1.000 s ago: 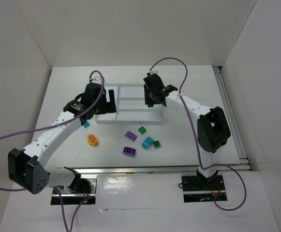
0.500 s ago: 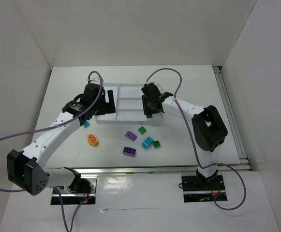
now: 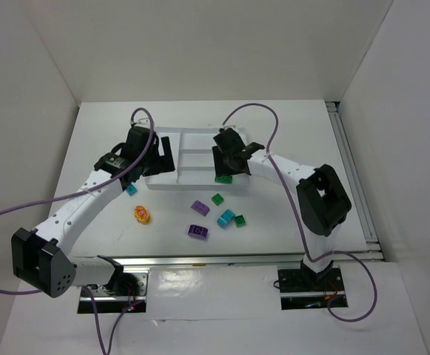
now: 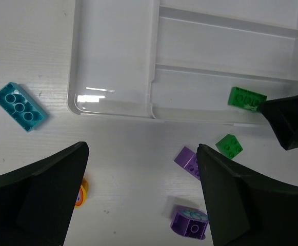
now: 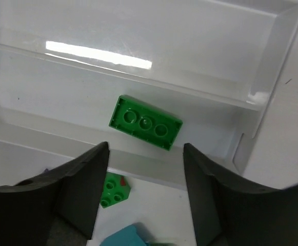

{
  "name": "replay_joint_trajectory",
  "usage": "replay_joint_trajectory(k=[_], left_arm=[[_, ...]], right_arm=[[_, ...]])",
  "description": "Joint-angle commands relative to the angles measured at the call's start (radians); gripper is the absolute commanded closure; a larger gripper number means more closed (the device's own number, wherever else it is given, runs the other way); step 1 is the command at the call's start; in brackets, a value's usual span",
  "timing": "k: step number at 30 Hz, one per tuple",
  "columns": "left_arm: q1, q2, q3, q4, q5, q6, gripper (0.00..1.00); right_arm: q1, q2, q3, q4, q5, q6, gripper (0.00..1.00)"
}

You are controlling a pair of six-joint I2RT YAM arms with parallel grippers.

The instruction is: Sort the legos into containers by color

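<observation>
The white tray (image 3: 198, 140) lies at the table's middle back. A long green brick (image 3: 223, 178) lies free in its nearest long section, at the right end; it also shows in the right wrist view (image 5: 145, 122) and the left wrist view (image 4: 246, 98). My right gripper (image 3: 228, 163) is open and empty just above that brick (image 5: 145, 148). My left gripper (image 3: 167, 158) is open and empty over the tray's left end (image 4: 142, 148). Loose on the table: cyan brick (image 3: 131, 190), orange piece (image 3: 142, 214), purple brick (image 3: 200, 208), small green brick (image 3: 217, 199), cyan brick (image 3: 226, 218), green brick (image 3: 240, 220), purple piece (image 3: 197, 231).
The tray's other sections (image 4: 113, 61) hold nothing that I can see. White walls enclose the table at the left, back and right. A metal rail (image 3: 355, 177) runs along the right edge. Purple cables loop over both arms.
My right gripper has moved nearer, over the tray's nearest long section, and the long green brick now lies free there. The left arm has hardly moved.
</observation>
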Motion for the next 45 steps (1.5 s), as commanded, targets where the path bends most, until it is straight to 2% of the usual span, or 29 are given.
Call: replay_joint_trajectory(k=[1, 3, 5, 6, 10, 13, 15, 17, 23, 27, 37, 45], left_arm=[[0.011, 0.004, 0.019, -0.001, 0.007, -0.015, 0.01], [0.011, 0.004, 0.019, -0.001, 0.007, -0.015, 0.01], [0.011, 0.004, 0.019, -0.001, 0.007, -0.015, 0.01], [0.011, 0.013, 0.019, -0.001, 0.007, -0.015, 0.01], [0.011, 0.022, 0.019, -0.001, 0.027, -0.015, 0.01], [0.011, 0.033, 0.028, -0.001, 0.036, -0.015, 0.01], [0.011, 0.033, 0.028, -0.001, 0.036, -0.015, 0.01], [0.011, 0.042, 0.028, -0.001, 0.036, -0.015, 0.01], [0.011, 0.042, 0.028, -0.001, 0.055, -0.015, 0.01], [0.011, 0.042, 0.028, -0.001, 0.055, -0.015, 0.01], [0.011, 0.042, 0.028, -0.001, 0.055, -0.015, 0.01], [0.011, 0.042, 0.028, -0.001, 0.055, -0.015, 0.01]], right_arm=[[0.008, -0.115, -0.005, -0.008, 0.07, 0.005, 0.39], [0.008, -0.179, -0.034, -0.032, 0.08, 0.027, 0.41], [0.017, -0.235, -0.12, -0.045, 0.08, 0.042, 0.3], [0.017, -0.293, -0.154, -0.063, 0.08, 0.053, 0.29], [0.061, -0.425, -0.347, -0.118, 0.08, 0.126, 0.29], [0.121, -0.519, -0.437, -0.131, 0.029, 0.152, 0.29], [0.172, -0.562, -0.468, -0.131, 0.005, 0.162, 0.25], [0.222, -0.562, -0.502, -0.12, 0.004, 0.171, 0.18], [0.309, -0.465, -0.524, -0.086, 0.026, 0.171, 0.17], [0.309, -0.419, -0.524, -0.051, 0.058, 0.159, 0.24], [0.247, -0.372, -0.558, 0.016, 0.077, 0.12, 0.24], [0.18, -0.372, -0.593, 0.083, 0.004, 0.071, 0.36]])
